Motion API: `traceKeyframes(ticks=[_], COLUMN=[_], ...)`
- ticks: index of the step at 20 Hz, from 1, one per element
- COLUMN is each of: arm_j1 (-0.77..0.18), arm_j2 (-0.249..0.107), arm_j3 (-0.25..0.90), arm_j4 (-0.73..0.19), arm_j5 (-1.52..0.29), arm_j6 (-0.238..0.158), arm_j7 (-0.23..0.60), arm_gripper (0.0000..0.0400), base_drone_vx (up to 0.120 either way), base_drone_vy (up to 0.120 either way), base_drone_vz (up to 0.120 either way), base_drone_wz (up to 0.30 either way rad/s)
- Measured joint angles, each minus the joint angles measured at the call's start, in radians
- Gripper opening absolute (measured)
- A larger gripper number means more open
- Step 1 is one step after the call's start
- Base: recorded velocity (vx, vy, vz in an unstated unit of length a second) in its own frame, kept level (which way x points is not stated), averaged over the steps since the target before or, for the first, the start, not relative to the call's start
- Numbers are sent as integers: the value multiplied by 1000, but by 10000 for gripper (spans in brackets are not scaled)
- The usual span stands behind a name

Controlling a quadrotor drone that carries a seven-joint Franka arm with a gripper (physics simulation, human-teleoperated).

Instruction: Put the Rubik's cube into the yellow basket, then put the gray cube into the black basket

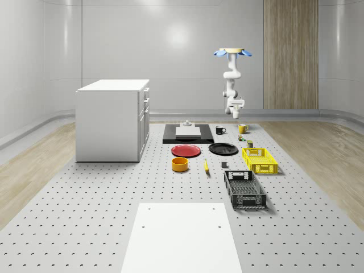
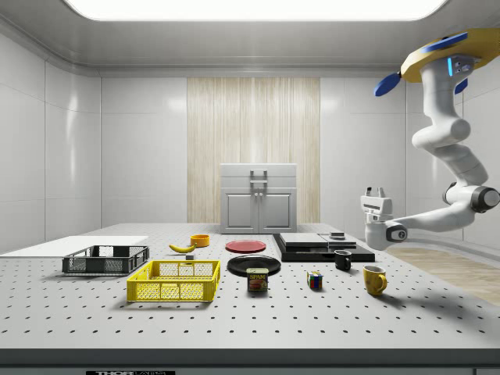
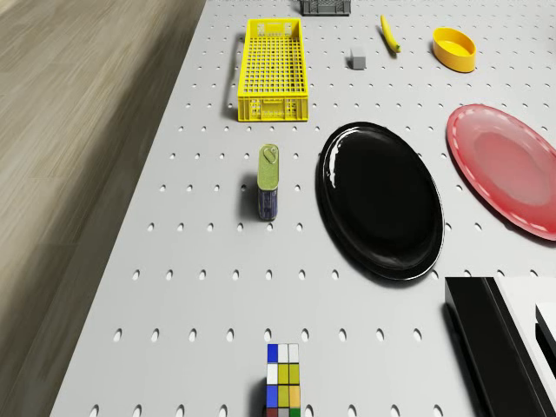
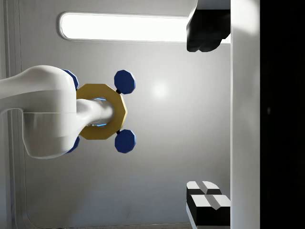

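Jaws (image 2: 376,192) point upward, spread apart and empty; drone (image 1: 233,52) hovers high above the table's far edge (image 1: 250,126).

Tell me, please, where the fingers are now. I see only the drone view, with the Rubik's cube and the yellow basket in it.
Observer: The fingers hang in the air above the yellow mug, well higher than the Rubik's cube, and they point upward.
Operator: Are they open?
Observer: Yes. In the wrist view the two fingers stand far apart, with nothing between them.
Operator: And where is the drone?
Observer: The drone hovers high over the far end of the table in the whole-scene view, near the mug.
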Motion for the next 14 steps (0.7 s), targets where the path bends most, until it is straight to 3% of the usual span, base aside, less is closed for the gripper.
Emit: traceKeyframes(ticks=[8,14], arm_j1=[-15,-49], arm_j2=[-5,-13], arm_j3=[48,158], arm_j4=[-7,-30], arm_j5=[-67,-223], arm_j6=[7,14], arm_j7=[9,30], arm_gripper=[400,400], base_drone_vx=[120,120], base_drone_vy=[0,0], base_drone_vz=[0,0], base_drone_wz=[0,0])
